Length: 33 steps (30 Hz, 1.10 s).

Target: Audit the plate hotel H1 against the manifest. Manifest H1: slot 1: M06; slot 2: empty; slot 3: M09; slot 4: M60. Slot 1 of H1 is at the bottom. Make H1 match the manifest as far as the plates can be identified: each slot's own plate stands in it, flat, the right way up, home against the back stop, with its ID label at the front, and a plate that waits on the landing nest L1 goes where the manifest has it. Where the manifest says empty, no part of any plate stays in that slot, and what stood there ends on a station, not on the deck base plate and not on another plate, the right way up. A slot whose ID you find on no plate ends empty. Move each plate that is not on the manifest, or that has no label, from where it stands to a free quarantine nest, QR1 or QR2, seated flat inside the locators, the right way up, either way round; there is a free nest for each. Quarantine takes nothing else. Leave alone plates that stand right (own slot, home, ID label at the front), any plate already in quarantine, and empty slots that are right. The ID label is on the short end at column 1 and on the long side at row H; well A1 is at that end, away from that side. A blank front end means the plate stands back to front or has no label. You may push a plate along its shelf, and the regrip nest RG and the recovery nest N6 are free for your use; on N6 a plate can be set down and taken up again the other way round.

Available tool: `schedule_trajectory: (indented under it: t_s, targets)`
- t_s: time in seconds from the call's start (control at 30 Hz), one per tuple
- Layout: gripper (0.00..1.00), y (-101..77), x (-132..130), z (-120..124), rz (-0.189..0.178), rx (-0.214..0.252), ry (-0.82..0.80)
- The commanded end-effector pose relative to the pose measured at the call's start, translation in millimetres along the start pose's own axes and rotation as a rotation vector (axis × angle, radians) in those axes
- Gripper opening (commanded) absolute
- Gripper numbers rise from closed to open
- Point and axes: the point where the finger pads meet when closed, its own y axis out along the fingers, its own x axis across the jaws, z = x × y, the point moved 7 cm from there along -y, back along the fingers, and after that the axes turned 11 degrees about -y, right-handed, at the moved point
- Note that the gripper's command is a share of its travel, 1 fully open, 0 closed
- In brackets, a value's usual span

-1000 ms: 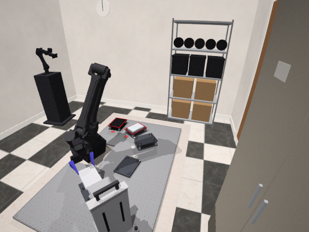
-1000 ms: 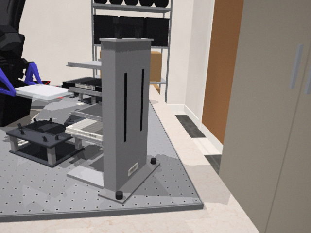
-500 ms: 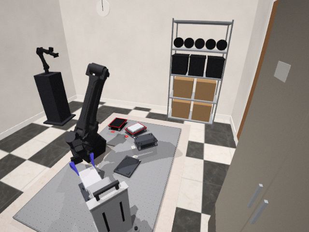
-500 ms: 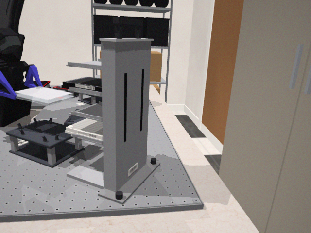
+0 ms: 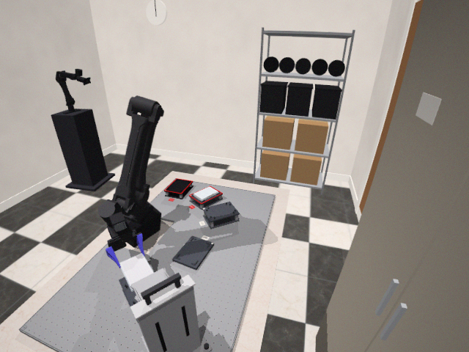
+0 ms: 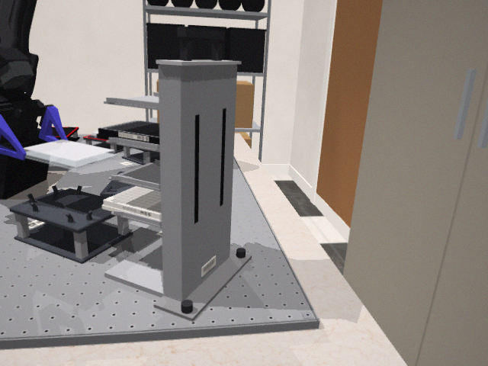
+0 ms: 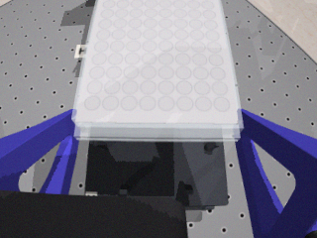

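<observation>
Carrying everything on a grey perforated table [image 5: 242, 242], lying long on a checkered floor. Rising as a black arm [image 5: 136, 159] from the table's left edge in the top view and bending down toward the near edge. Standing close to that near edge as the grey tower of plate hotel H1 [image 6: 197, 177], its handle on top, its open shelves facing the arm.

Sitting toward the far edge, near the middle, as a dark raised nest [image 5: 221, 213] carrying no plate. Lying flat at the table's middle as a dark nest [image 5: 193, 251]. Waiting at the far left corner as two red-rimmed nests: one [image 5: 177, 186] showing dark, the other [image 5: 205, 195] bearing a white plate [image 5: 205, 193].

Resting in a low slot of H1 as a white well plate [image 6: 133, 203], sticking out of the front, marks on its long side too small to read.

Gripping with the jaws spread wide across a frosted white plate [image 7: 155, 59], the blue fingers pressing at its two long sides near the end closest to the wrist. Holding that plate level, above the table and just in front of H1's open side, its far end pointing at the shelves. Showing well circles on its top in the wrist view; label not visible.
</observation>
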Motion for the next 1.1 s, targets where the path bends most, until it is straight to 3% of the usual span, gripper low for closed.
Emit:
schedule_trajectory:
  t_s: [0.0, 0.07, 1.07]
  targets:
    - [0.86, 1.1, 2, -1, -0.002, -0.012, -0.005]
    - [0.86, -0.3, -1, -1, 0.01, -0.012, -0.005]
    - [0.86, 7.5, 4, 12, 0.001, -0.011, -0.003]
